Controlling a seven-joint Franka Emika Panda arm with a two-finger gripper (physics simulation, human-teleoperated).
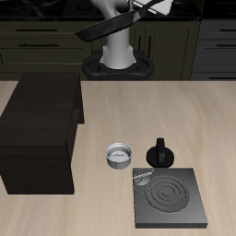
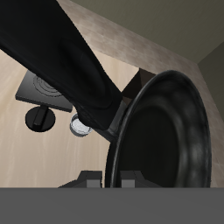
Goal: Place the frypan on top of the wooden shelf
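1. Exterior view: the frypan (image 1: 104, 29) hung high in the air near the upper middle of the frame, tilted, its round black body down toward the frame's left and its handle rising toward the upper right.
2. The gripper (image 1: 146, 7) sat at the top edge of the frame, around the handle end. It appeared clamped on the handle, though the fingers were too small to read clearly.
3. The pan was well above the table (image 1: 111, 198), in front of the robot base (image 1: 118, 64), touching nothing below.
4. The wooden shelf (image 1: 41, 129) stood at the left of the frame, a big dark box with a bare flat top. The pan was up and to the right of it, not over it.
5. A small metal pot (image 1: 120, 155) sat near the frame's centre. Just beside it stood a black knobbed object (image 1: 160, 154), and the square stove plate (image 1: 169, 198) lay at lower right.
6. Wrist view: the frypan (image 2: 166, 131) filled much of the frame, seen edge-on and close, with its thick handle (image 2: 61, 61) running diagonally across.
7. Beyond the handle, small and far below, showed the stove plate (image 2: 44, 87), the black knobbed object (image 2: 39, 118) and the pot (image 2: 80, 126) on the pale table (image 2: 17, 149).
8. The gripper's fingers showed at the bottom here, with a narrow gap between them; the handle lay tight against the camera.
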